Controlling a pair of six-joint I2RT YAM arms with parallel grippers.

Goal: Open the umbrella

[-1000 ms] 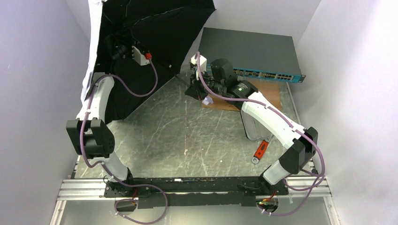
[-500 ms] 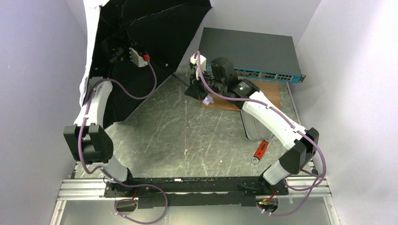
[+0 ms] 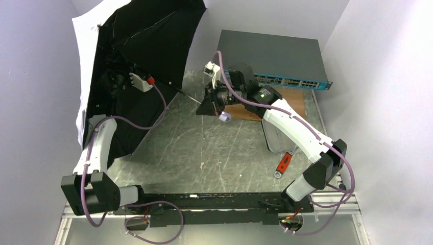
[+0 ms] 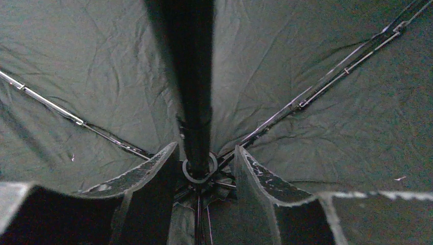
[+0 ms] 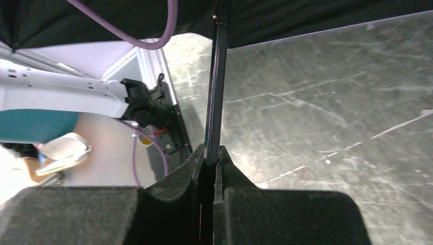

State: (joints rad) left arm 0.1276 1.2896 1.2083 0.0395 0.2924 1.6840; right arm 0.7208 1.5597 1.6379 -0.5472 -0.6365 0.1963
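Running L-to-R, umbrella (image 3: 153, 35) shaft (image 5: 217, 76) sat pinched in R claw (image 5: 210, 153) at handle (image 3: 223, 117) end, L claw (image 4: 205, 149) jaws parted astride it near hub (image 4: 198, 173).

Robotics lab cell, white walls (image 3: 388, 76), marble-look table (image 3: 204, 148), aluminium mounting rail (image 3: 343, 210), network switch (image 3: 270, 51)

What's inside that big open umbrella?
The left gripper sits inside, fingers apart either side of the black shaft, with thin metal ribs fanning over the black lining of the umbrella. Whatever lies behind it is covered.
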